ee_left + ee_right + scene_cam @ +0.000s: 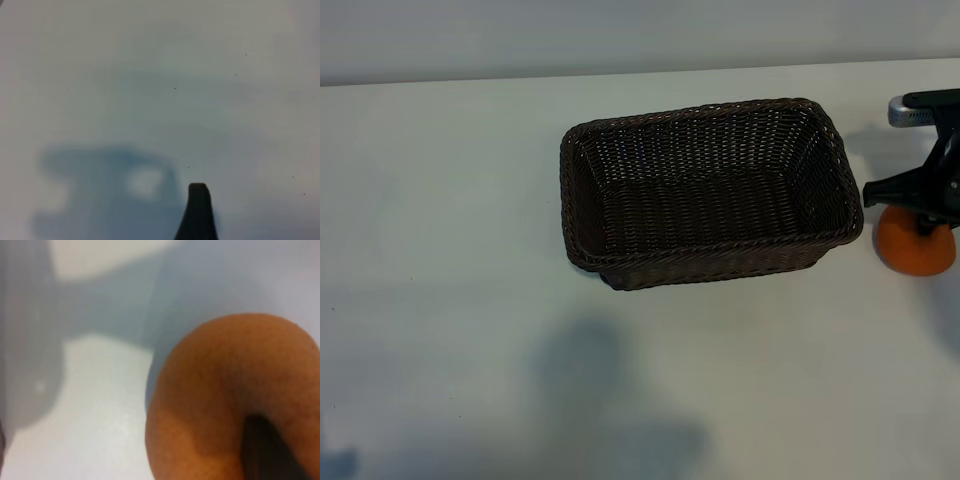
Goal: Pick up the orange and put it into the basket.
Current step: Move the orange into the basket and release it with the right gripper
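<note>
Orange (220, 395) | right gripper (926, 215) jaws clamped on it | basket (620, 270) beside | left jaws apart

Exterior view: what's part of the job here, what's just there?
Job:
- orange, on the table right of the basket
- basket, nothing inside
- right hand, down on the orange

Just there:
- table
- left hand, idle over bare table

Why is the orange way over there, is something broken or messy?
Nothing looks broken or spilled. The orange sits on the white table just right of the basket, whole and unsquashed, because it hasn't been put in yet. The right gripper is down on top of it. The basket stands flat and empty.
</note>
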